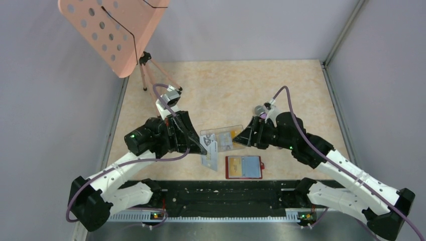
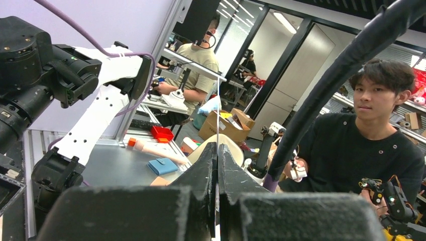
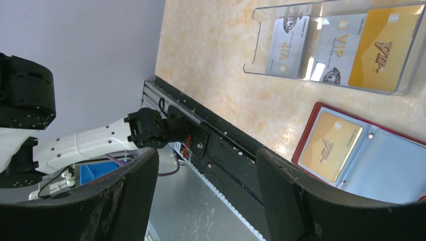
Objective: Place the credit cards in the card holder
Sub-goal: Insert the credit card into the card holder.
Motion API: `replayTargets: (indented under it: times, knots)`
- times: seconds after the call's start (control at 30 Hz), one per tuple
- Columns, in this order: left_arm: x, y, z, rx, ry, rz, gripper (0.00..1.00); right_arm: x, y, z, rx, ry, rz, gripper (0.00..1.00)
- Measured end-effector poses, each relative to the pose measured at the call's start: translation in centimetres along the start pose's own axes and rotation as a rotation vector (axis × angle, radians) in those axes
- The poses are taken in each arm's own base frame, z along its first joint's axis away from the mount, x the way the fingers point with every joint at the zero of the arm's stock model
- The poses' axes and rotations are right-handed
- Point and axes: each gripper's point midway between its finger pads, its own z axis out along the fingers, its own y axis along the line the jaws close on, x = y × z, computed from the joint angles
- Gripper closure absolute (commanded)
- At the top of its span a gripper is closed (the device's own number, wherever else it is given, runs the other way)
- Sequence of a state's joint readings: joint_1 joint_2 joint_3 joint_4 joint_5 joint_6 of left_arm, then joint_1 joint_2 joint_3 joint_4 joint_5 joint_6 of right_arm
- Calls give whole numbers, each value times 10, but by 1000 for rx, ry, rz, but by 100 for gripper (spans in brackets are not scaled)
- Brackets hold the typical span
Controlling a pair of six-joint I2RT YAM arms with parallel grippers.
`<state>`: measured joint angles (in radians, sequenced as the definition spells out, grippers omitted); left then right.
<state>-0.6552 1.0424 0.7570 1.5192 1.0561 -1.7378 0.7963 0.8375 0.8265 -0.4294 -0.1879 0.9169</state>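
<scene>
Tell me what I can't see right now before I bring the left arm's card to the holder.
- Left wrist: card in the left pincer is edge-on, a thin line; its face and colour hidden. Table out of frame.
- Right wrist: holder cut off by the bottom and right edges; a finger hides its lower corner.
- Top: print inside the tray too small to read; the right pincer overlaps the tray's end.

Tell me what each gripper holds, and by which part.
Left gripper pinches a card by one edge, the rest sticking out past its fingertips. Right gripper is open, holding nothing.
</scene>
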Motion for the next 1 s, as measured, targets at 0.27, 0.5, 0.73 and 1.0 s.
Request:
replayTargets:
  times: [0.27, 0.5, 0.73, 1.0]
  knots:
    - [1, -5, 1, 12, 3, 6, 100, 6, 4, 5, -31, 41, -33, 29]
    - [8, 5, -4, -9, -9, -28, 100, 8, 6, 4, -46, 54, -49, 30]
    - [16, 61, -16, -254, -46, -132, 100, 12, -14, 7, 4, 67, -45, 30]
    - [54, 164, -74, -792, -73, -312, 100, 33, -68, 8, 172, 120, -46, 30]
